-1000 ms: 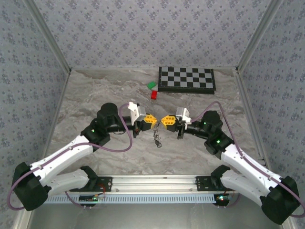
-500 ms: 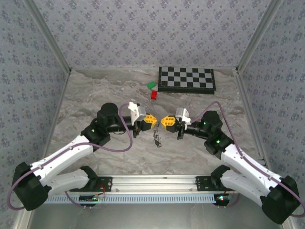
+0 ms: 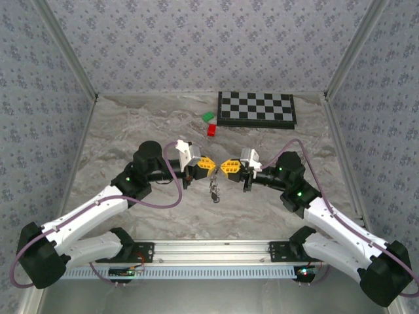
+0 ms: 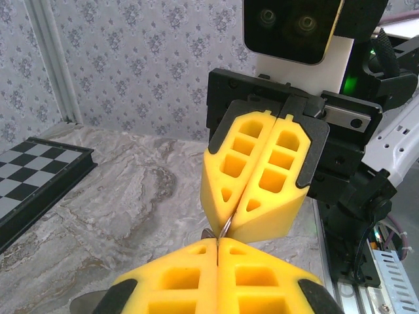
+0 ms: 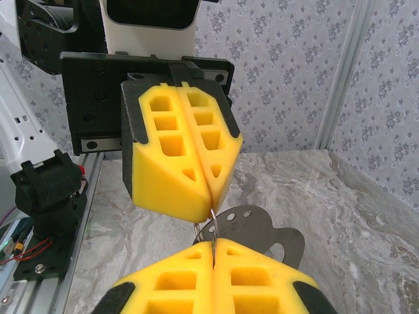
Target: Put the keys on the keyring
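A: Where's the keyring [image 5: 208, 226]?
B: Well on the near side of the chessboard [image 3: 256, 108], pinched between the left gripper [image 3: 211, 165] and right gripper [image 3: 226, 166], both clamped fully on its wire, tip to tip.
A: Risk?
B: The keys [image 3: 214, 188] dangle beneath (a thin hold). Any uneven pull could twist the keyring loose and drop everything.

Left fingers [image 3: 207, 163], right fingers [image 3: 230, 167]: closed, tip-to-tip.
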Action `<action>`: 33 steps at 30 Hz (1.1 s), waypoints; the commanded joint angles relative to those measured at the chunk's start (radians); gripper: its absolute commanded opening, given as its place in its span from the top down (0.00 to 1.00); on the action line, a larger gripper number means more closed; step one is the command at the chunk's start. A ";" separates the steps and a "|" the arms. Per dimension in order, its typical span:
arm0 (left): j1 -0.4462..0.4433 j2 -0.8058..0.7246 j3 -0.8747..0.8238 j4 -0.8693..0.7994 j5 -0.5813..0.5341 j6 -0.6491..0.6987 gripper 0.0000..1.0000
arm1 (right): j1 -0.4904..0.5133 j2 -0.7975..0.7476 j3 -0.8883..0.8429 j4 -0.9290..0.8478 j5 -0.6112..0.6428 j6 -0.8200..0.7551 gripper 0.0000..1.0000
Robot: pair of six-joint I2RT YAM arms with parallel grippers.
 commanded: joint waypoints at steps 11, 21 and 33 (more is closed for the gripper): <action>-0.002 0.013 0.025 0.038 0.048 0.012 1.00 | 0.038 0.017 0.058 -0.022 -0.025 -0.030 1.00; -0.004 0.020 0.030 0.032 0.056 0.012 1.00 | 0.048 0.025 0.067 -0.027 -0.022 -0.037 1.00; -0.005 0.025 0.029 0.041 0.058 0.009 1.00 | 0.054 0.027 0.070 -0.022 -0.018 -0.037 1.00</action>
